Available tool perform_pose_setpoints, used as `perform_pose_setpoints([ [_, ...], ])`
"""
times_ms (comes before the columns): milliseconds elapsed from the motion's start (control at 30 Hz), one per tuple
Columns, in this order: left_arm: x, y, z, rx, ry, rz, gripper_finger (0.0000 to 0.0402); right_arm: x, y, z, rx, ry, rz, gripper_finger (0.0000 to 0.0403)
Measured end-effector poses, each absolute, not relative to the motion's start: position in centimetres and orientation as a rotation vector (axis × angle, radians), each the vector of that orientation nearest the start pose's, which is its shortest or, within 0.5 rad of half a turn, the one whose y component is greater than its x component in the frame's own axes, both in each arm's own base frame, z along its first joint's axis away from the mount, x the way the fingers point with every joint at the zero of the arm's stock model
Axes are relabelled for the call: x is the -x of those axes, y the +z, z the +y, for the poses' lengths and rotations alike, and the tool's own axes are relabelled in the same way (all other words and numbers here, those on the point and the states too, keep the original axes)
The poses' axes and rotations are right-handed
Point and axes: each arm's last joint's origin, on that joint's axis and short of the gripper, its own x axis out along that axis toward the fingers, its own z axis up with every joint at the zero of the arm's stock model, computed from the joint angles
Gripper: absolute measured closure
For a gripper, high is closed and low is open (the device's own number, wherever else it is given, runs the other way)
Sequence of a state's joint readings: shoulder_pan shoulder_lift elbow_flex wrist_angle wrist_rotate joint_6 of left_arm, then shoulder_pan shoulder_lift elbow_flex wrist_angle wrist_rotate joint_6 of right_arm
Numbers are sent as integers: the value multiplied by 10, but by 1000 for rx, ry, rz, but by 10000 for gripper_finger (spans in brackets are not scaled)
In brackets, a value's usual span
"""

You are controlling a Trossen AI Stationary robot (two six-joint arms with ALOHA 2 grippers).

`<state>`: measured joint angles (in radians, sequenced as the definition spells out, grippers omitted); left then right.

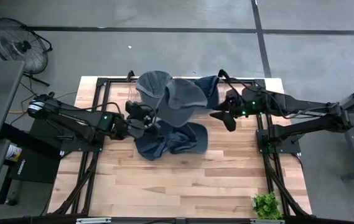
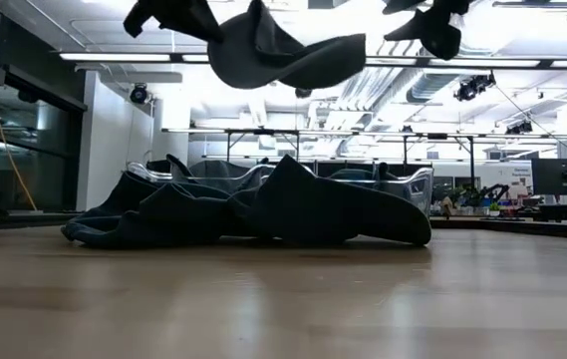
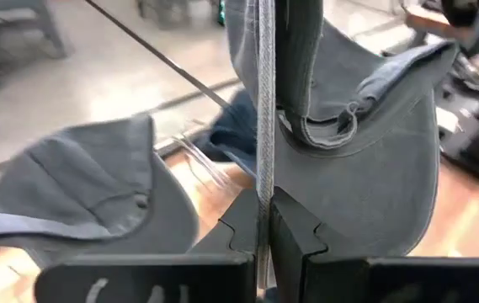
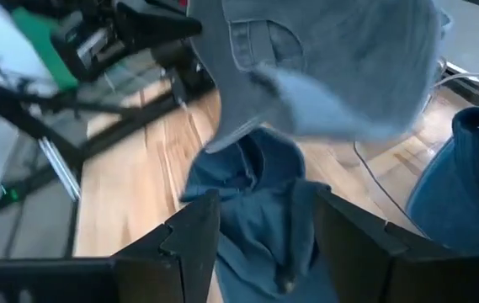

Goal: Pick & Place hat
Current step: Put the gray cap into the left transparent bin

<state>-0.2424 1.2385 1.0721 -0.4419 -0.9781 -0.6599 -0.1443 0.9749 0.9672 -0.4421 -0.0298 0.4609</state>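
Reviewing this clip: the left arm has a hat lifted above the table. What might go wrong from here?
1. The left gripper pinches only a thin edge of the grey fabric cap, lifted high above the wooden table; it may slip out.
2. The open right gripper hangs close beside the cap and might snag it.
3. The crumpled dark blue hats lie directly below, crowding any placement.

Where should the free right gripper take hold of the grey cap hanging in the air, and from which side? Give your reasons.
Probably the cap's free brim edge, approached from the right. The left gripper already pinches the opposite side, so the cap hangs tilted above the dark clothes. The brim is thin and flat enough for the open right gripper to close over.
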Motion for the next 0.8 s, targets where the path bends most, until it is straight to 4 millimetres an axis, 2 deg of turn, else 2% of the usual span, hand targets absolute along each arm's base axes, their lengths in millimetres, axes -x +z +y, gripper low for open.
perform_pose_setpoints([
  [267, -253, 331, -36, 257, 958, 120, 396, -204, 342, -31, -535, -305, 341, 202],
  [433, -255, 336, -35, 277, 995, 55, 396, -206, 346, -32, -534, -296, 294, 191],
  [800, -258, 340, -35, 264, 1025, 9, 396, -228, 346, -39, -554, -292, 196, 182],
])
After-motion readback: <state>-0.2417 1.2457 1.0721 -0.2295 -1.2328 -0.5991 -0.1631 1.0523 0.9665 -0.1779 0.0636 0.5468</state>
